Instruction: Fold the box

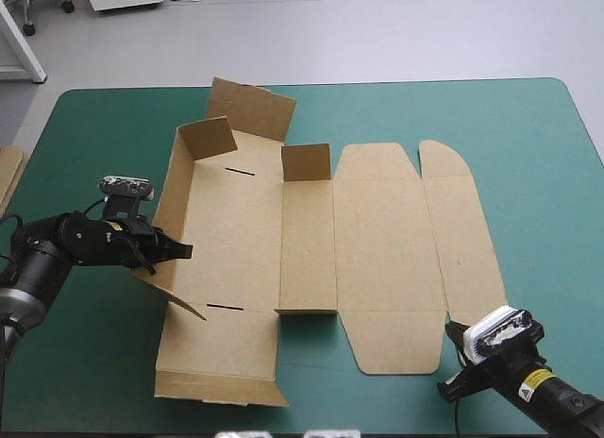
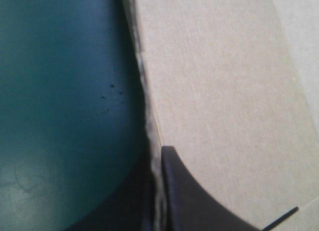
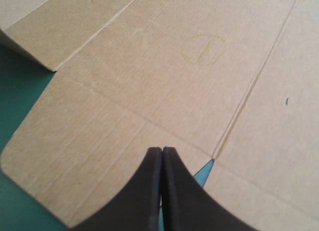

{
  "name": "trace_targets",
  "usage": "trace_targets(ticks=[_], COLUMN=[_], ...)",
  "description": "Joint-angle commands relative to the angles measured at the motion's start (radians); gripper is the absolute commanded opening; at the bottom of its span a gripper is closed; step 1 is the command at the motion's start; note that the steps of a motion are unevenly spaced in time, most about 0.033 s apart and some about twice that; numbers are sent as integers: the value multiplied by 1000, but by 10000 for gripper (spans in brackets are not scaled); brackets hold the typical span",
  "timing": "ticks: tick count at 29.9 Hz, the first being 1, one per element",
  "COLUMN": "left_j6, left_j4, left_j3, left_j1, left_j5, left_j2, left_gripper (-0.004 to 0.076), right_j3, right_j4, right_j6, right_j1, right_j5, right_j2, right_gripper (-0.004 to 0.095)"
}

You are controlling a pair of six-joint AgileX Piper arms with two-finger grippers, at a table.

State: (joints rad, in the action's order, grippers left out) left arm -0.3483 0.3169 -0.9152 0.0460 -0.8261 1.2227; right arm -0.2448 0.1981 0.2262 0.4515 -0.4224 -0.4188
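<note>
Box, left wall pinched in left hand; near flap just ahead of closed right hand.

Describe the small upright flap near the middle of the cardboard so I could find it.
On the teal-green table lies the brown box, partly raised. Along its far edge, mid-sheet, a small square flap stands upright. Unlike the two raised flaps at the far left corner, it adjoins the flat rounded panels.

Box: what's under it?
The teal-green cover shows around the box and through a notch by the right gripper. Anything beneath the board itself is hidden.
</note>
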Motion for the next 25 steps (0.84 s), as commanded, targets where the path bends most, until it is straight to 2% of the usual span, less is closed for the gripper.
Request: trace_targets(ticks=[1,9,13,16,25], left_j6=[-70,-68,63,184,411], left_j4=[16,-185,-344,-525,-1076], left_j3=[-60,-127,-170,-202,-239], left_j1=[10,162,280,381,698], left_j5=[12,63,54,54,26], left_j2=[-24,-7,33,62,107], left_gripper=[-10,-10,-10,-10,-10], right_j3=[-41,-61,-74,-87,-167], right_j4=[2,-21,-23,-70,-285], right_j6=[13,13,7,-29,-362], right_j1=[2,2,2,2,2], right_j5=[60,26,-5,-29,-147], right_j2=[-12,-12,-12,-12,-12], right_gripper=[-18,-18,-18,-18,-18])
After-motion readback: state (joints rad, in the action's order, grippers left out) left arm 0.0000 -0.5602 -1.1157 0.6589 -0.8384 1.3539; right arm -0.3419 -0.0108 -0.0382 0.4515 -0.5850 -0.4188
